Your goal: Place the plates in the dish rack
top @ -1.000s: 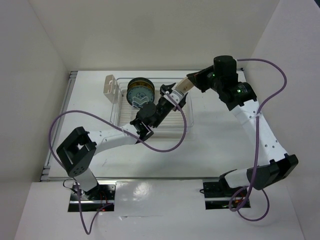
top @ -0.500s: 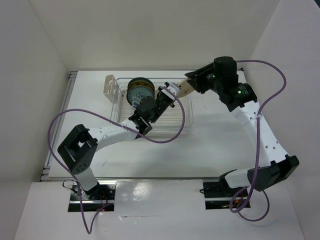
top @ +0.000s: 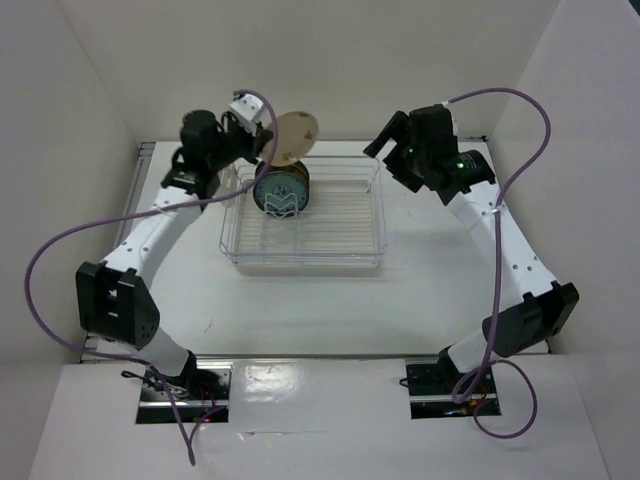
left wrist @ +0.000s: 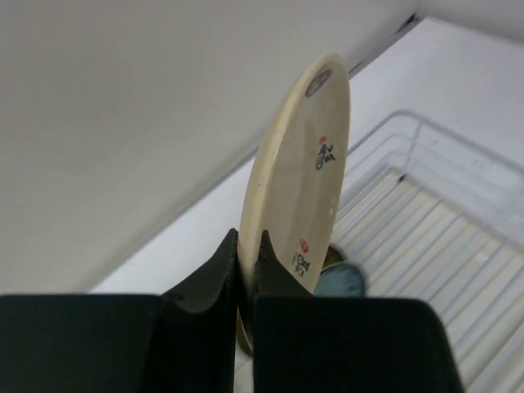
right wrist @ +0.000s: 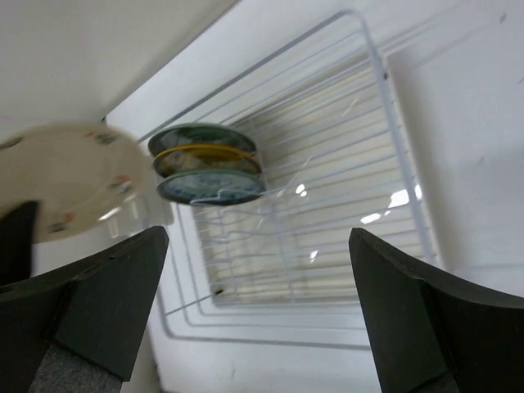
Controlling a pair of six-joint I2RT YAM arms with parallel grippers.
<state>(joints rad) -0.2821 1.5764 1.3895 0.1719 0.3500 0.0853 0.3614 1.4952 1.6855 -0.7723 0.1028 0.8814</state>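
Note:
My left gripper [top: 265,132] is shut on the lower edge of a cream-beige plate [top: 294,137], held on edge above the back left corner of the dish rack [top: 300,262]. In the left wrist view the cream plate [left wrist: 303,180] stands pinched between my black fingers [left wrist: 209,270]. A teal plate [top: 281,196] and an amber-brown one [top: 287,170] stand on edge together in the rack's back left slots. My right gripper [top: 385,140] hangs open and empty over the rack's back right corner; its wrist view shows the standing plates [right wrist: 209,164] and the cream plate [right wrist: 70,180].
The clear rack has a white ribbed insert [right wrist: 327,205] with bare slots to the right of the standing plates. White walls close in the back and both sides. Purple cables [top: 80,240] loop off both arms.
The cream plate passed from my right gripper to my left. The left shut on it and swung it up toward the back left; the right opened and stayed about where it was.

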